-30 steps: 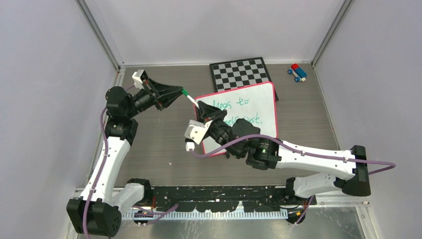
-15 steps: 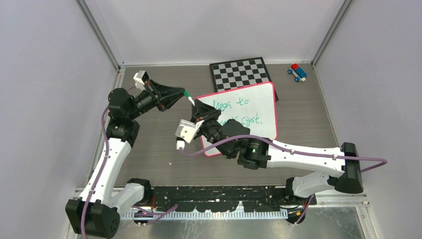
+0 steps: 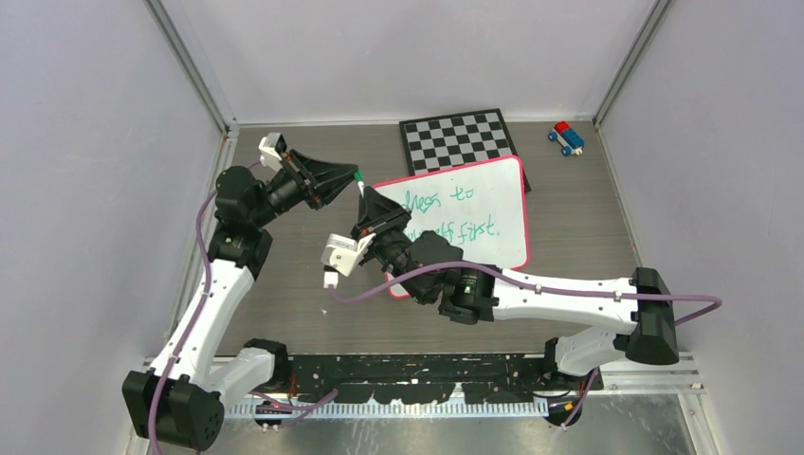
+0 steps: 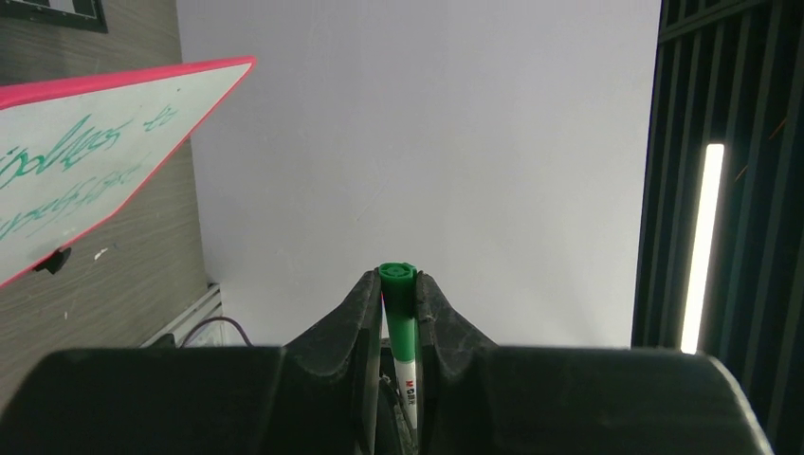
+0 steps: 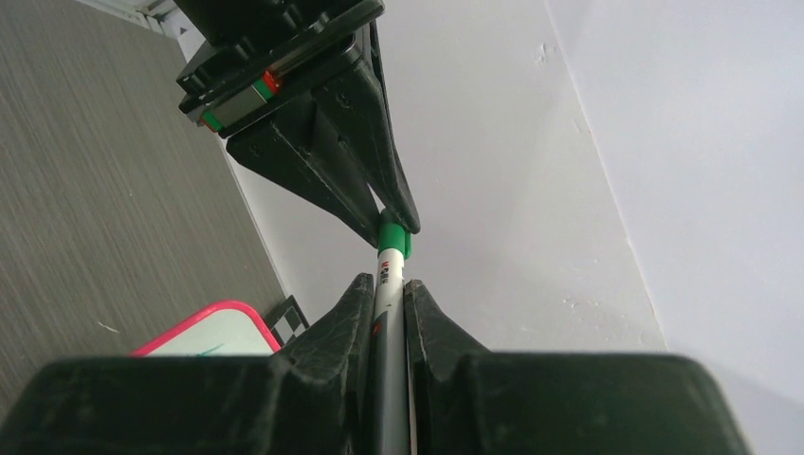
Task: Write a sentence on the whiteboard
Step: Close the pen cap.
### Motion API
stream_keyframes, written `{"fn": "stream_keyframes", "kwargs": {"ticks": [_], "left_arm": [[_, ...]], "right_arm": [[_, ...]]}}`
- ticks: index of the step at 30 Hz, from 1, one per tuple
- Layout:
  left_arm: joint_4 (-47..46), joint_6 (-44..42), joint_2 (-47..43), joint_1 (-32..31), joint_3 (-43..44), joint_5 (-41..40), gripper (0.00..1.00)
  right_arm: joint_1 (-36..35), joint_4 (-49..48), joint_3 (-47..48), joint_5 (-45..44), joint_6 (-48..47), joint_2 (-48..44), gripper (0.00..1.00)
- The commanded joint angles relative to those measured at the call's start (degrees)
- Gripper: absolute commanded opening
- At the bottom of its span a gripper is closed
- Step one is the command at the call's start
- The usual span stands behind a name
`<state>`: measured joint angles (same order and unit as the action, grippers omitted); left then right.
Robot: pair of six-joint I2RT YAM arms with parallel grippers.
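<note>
The glossy white, pink-framed whiteboard [image 3: 502,248] lies on the grey worktop [image 3: 588,218], just in front of the black-and-white chequered board [image 3: 457,137]. Its green handwritten sentence [image 3: 455,214] looks finished and reads "…ness to / …lf first."; the start is hidden. Left of the chequered board, the left end effector [image 4: 399,286] clamps the green-and-white marker pen [image 5: 388,265] by its green end, and the right end effector [image 5: 387,290] clamps its barrel. Probably only capping remains. The barrel print is unreadable.

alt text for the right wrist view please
The right gripper is shut on the white barrel of a marker, while the left gripper pinches its green cap from above. A pink-framed whiteboard corner and the wood-grain table show at left.
</note>
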<state>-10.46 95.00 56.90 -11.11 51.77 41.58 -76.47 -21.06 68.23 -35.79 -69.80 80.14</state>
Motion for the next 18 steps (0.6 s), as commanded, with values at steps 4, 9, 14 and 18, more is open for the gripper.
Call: {"fn": "stream_keyframes", "kwargs": {"ticks": [4,9,14,18], "left_arm": [[-4.8,-2.7,-1.4,-4.8,1.1,10.2,0.0],[-5.3,-2.2,-1.4,-5.0,-0.2,9.5,0.0],[-3.6,-0.9,-0.4,-2.4,1.1,7.6,0.0],[-4.6,0.6,1.3,0.4,2.8,5.6,0.12]], "right_arm": [[3.4,-3.3,1.9,3.7,-0.6,3.3,0.0],[4.3,-2.3,3.3,4.8,2.4,3.6,0.0],[4.2,-3.9,2.5,3.4,4.4,1.8,0.0],[4.2,-6.0,-1.0,2.4,5.2,-1.3,0.0]]}}
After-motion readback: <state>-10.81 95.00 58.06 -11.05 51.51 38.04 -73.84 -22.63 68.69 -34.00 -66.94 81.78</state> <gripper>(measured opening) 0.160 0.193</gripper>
